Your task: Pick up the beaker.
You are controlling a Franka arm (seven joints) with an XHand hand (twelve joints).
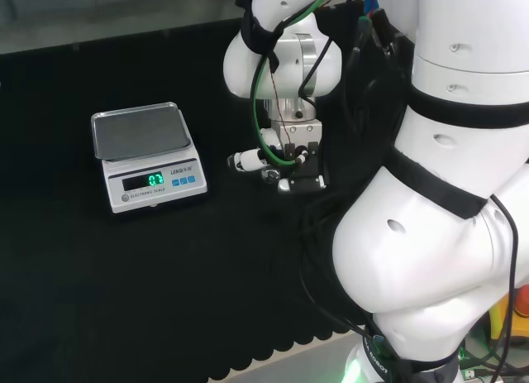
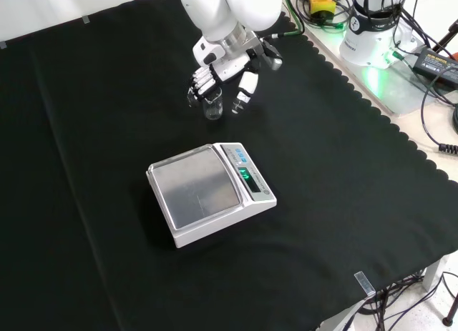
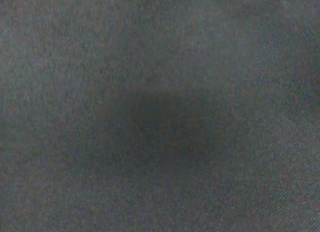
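Note:
In the front view a small clear beaker point(image 2: 212, 108) stands upright on the black cloth, just past the scale. The hand point(image 2: 218, 77) hovers right over it, coming in from the top of that view. Its fingers point(image 2: 202, 84) hang bent on the beaker's left and its thumb point(image 2: 244, 94) points down on the right, a gap away from the glass. Nothing looks clamped. In the head view the hand point(image 1: 289, 164) sits low under the white wrist, one finger point(image 1: 246, 160) pointing left; I cannot make out the beaker there. The wrist view has dark cloth with a darker shadow patch.
A white digital scale point(image 2: 207, 191) with a steel pan and lit display stands near the beaker toward the front; it is left of the hand in the head view point(image 1: 147, 155). The arm's big white links point(image 1: 446, 193) fill that view's right side. The cloth's scalloped edge point(image 2: 358, 81) runs along the right.

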